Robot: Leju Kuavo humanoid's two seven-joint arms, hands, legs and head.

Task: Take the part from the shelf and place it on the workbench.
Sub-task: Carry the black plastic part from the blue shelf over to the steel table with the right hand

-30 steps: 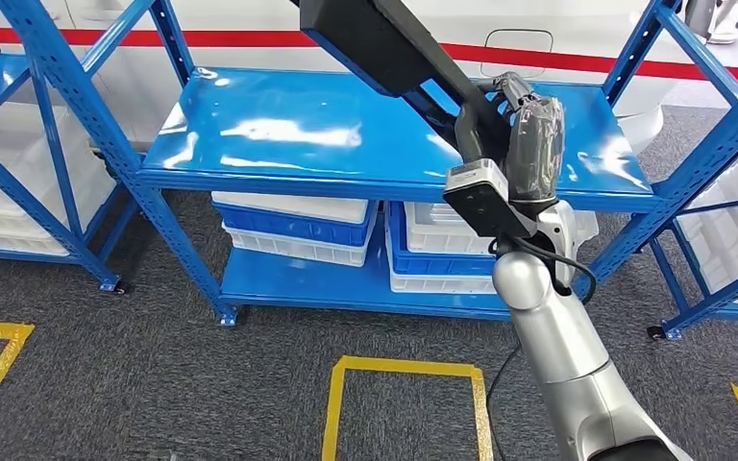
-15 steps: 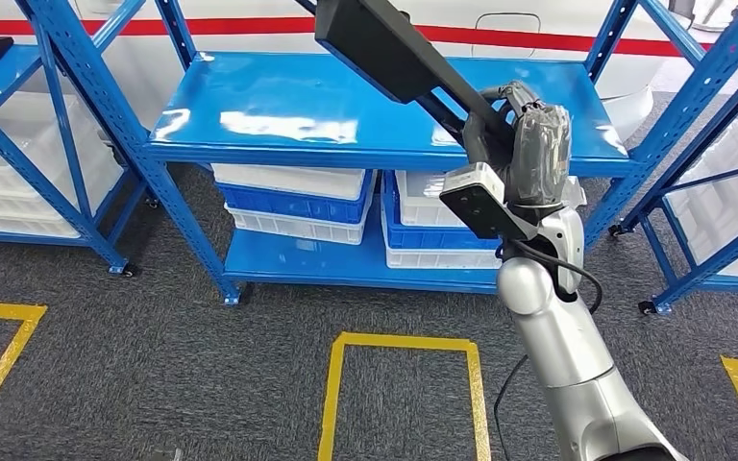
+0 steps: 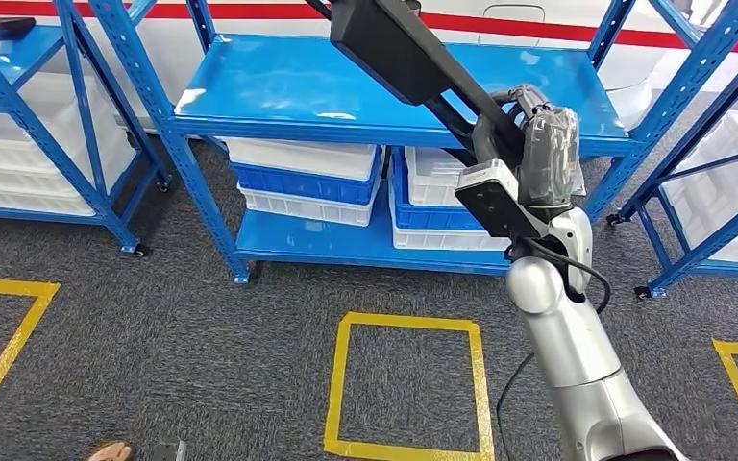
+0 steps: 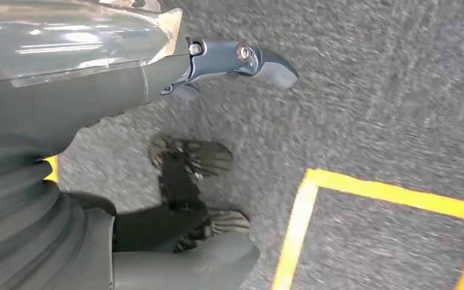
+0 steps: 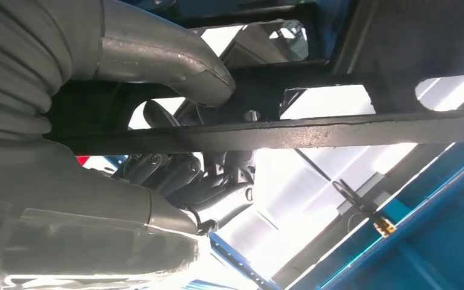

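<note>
One black part (image 3: 394, 48) is gripped by the right hand's (image 3: 528, 134) curled fingers (image 5: 175, 175) above the blue shelf (image 3: 279, 86).

The black part (image 3: 394, 48) runs off the head view's top edge, so its far end is unseen. The right robot hand (image 3: 524, 130) has its fingers largely hidden behind its plastic-wrapped back and the part's bars. In the left wrist view the carpet (image 4: 368, 90) is blurred, and the left robot hand (image 4: 96, 66) is cut off by the picture's edge.
</note>
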